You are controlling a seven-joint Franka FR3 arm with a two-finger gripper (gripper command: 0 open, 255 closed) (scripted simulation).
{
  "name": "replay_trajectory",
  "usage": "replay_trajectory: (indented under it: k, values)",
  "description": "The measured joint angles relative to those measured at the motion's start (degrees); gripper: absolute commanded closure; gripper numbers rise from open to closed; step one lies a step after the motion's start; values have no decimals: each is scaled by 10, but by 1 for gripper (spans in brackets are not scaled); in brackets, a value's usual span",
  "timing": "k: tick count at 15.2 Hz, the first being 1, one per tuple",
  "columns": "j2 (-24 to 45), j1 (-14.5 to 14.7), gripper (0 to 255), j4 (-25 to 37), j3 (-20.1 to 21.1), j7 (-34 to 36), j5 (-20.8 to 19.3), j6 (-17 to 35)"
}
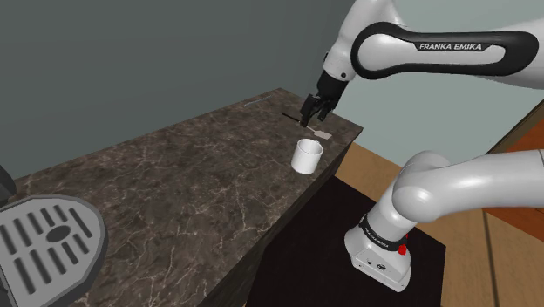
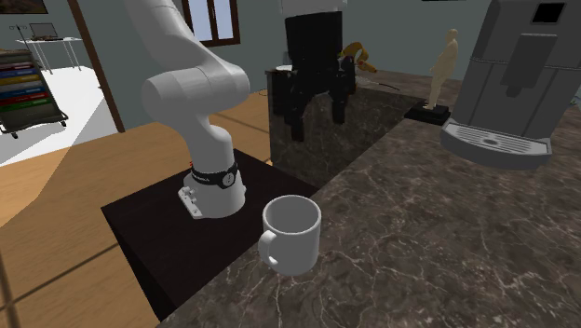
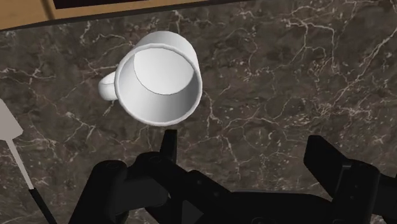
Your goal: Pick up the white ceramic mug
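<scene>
Dark veined counter point(image 1: 174, 183): mug point(image 1: 306, 157) near a spatula point(image 3: 7, 124), fingers point(image 3: 168, 145) spread wide, gripping nothing.

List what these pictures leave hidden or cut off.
Mug handle: shoulder view, behind the mug's body.
Coffee machine: second exterior view, cut by top and right edges.
Flat utensil: wrist view, cut by the edge; what it is, unclear.
Figurine: second exterior view, too small for detail.

Dark stone-like surface point(image 1: 174, 187), brown-black with thin pale veins, smooth and faintly polished. The plain white mug point(image 3: 159, 79) looks smooth and matt. The arm point(image 1: 453, 187) has glossy white shells; its end effector point(image 3: 245, 153) is matt black. The floor point(image 2: 56, 214) looks like warm wood boards.
</scene>
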Motion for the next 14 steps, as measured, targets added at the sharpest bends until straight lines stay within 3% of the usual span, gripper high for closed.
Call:
replay_trajectory:
  k: [8, 14]
  values:
    - [88, -20, 0, -96, 12, 9, -24, 176]
    - [130, -28, 0, -133, 12, 9, -32, 255]
